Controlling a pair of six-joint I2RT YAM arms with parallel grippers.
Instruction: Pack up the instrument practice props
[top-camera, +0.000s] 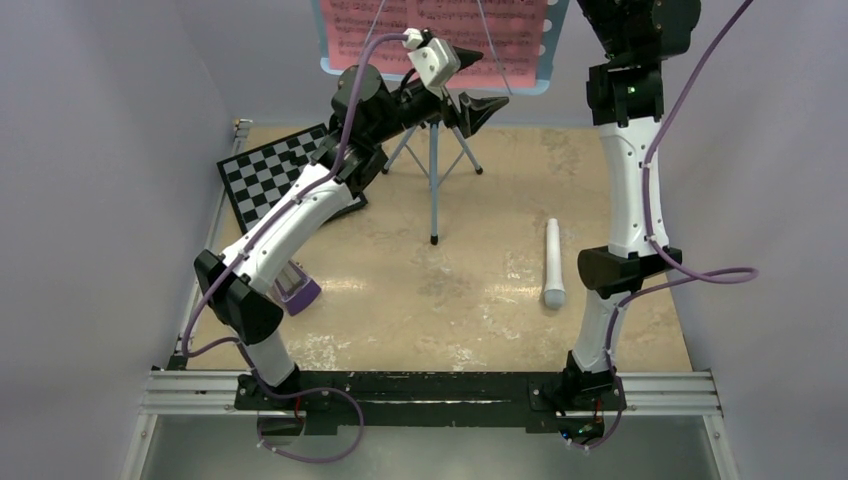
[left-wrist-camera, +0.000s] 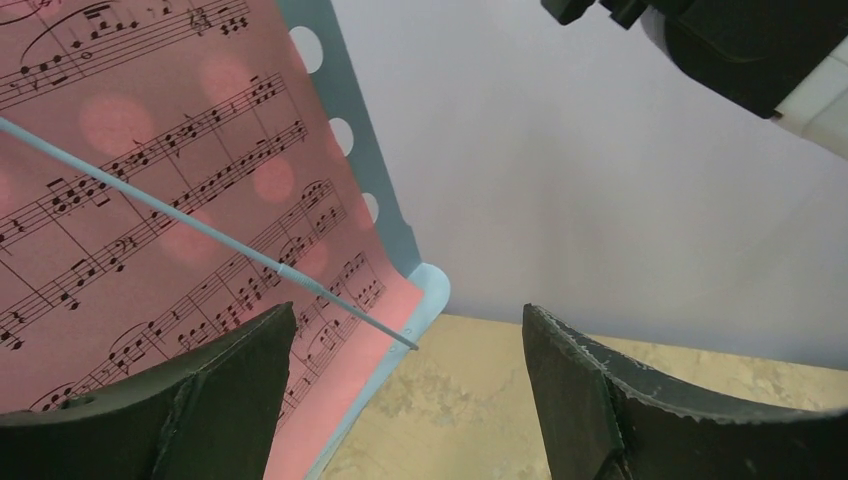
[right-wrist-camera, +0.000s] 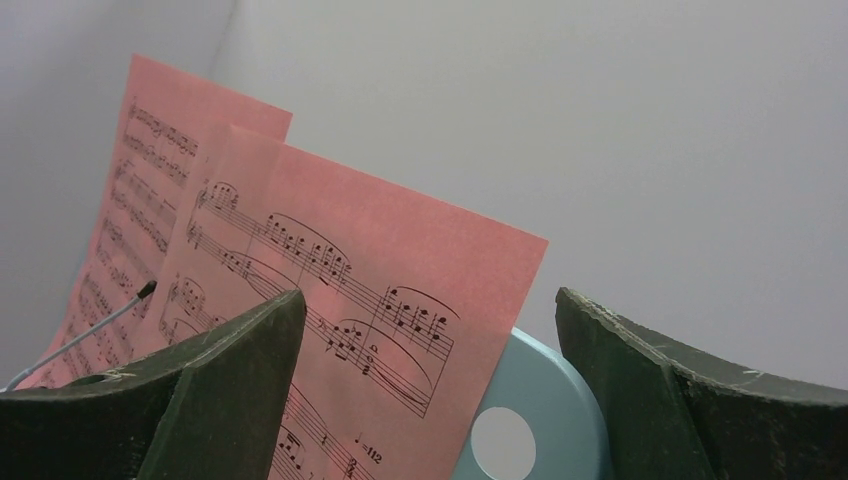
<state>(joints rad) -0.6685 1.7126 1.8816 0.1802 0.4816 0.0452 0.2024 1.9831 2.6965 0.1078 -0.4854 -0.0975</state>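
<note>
The light-blue music stand stands on its thin tripod at the back middle, with pink sheet-music pages on it. My left gripper is open and empty at the stand's lower right corner; its wrist view shows the pages, the stand's edge and the open gripper. My right gripper is open and empty around the top corner of the pages and the stand. The white microphone lies on the table. The purple metronome is partly hidden by my left arm.
A black-and-white chessboard lies at the back left under my left arm. A thin wire page holder crosses the pages. Grey walls close in the tan table on three sides. My right arm rises at the right.
</note>
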